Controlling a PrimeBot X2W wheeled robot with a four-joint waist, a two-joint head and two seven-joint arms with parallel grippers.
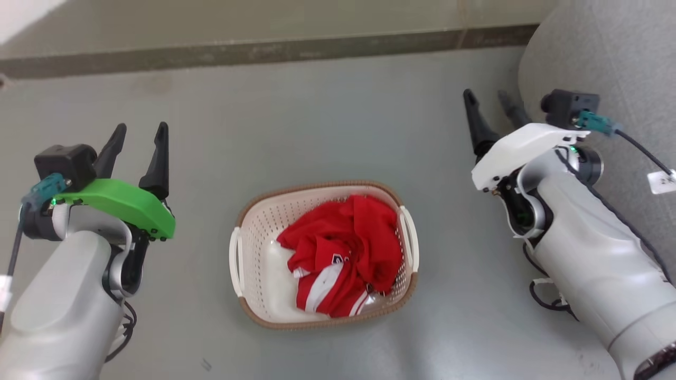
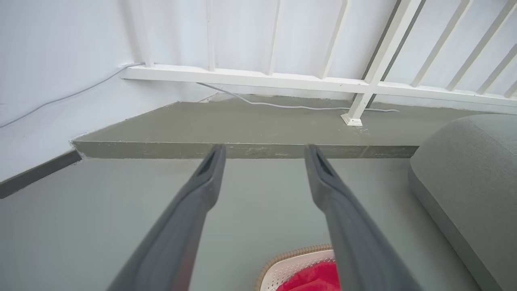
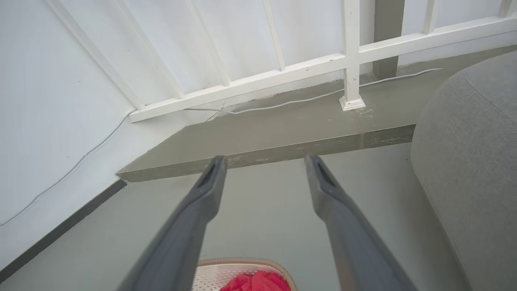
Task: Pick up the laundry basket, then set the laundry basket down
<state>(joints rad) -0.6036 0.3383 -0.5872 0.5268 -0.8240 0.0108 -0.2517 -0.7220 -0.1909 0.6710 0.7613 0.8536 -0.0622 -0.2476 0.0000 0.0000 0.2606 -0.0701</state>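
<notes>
The laundry basket (image 1: 253, 232) sits on the grey floor in the middle of the head view, cream-white and perforated with a brown rim and white loop handles on both sides. A crumpled red garment (image 1: 343, 253) lies inside it. My left gripper (image 1: 141, 131) hovers open to the basket's left, well apart from it. My right gripper (image 1: 487, 96) hangs open to the right, also clear of the basket. A corner of the basket (image 2: 291, 262) shows at the bottom of the left wrist view between the open left gripper (image 2: 262, 151). The basket rim (image 3: 242, 262) also peeks below the open right gripper (image 3: 264, 161).
A grey upholstered seat (image 1: 607, 68) stands at the right, close behind my right gripper. A raised concrete step (image 1: 237, 53) runs along the far side, with a white railing (image 2: 282, 81) and a thin white cable (image 2: 303, 107) on it.
</notes>
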